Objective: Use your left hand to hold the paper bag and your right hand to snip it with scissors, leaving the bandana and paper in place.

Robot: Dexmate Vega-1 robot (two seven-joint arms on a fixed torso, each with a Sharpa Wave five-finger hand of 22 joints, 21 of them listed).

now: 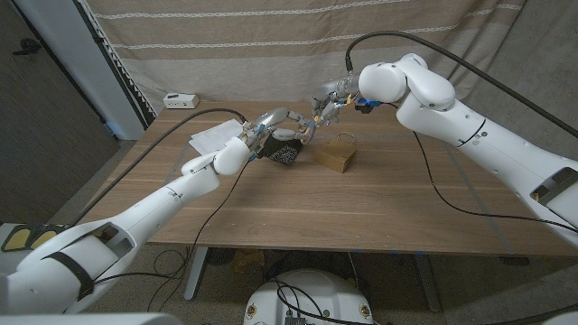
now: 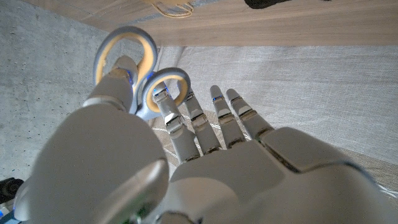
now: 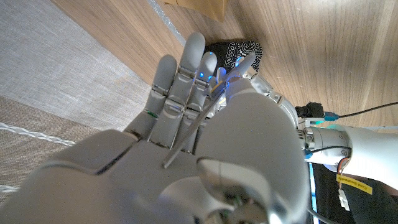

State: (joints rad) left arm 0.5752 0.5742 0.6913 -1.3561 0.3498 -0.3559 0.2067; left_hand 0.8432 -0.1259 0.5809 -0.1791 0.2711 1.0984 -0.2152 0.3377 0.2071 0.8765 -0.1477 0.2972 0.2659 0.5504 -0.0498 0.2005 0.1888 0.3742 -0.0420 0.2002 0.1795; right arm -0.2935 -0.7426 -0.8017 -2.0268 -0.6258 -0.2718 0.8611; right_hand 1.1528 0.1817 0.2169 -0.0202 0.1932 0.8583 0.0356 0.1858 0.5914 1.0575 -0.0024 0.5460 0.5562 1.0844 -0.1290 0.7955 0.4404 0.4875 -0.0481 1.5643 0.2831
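Scissors (image 2: 140, 68) in both raised hands, left (image 1: 287, 124) and right (image 1: 330, 101), above paper bag (image 1: 334, 157).

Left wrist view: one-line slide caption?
Left hand holds scissors by their loops, above the wooden table.

We take this for a robot test lab rather than a home: a plain wooden tabletop (image 1: 361, 194) stands on a bare grey floor (image 1: 172, 289), a striped cloth backdrop (image 1: 271, 45) hangs behind it, and loose black cables (image 1: 452, 203) trail across the wood.
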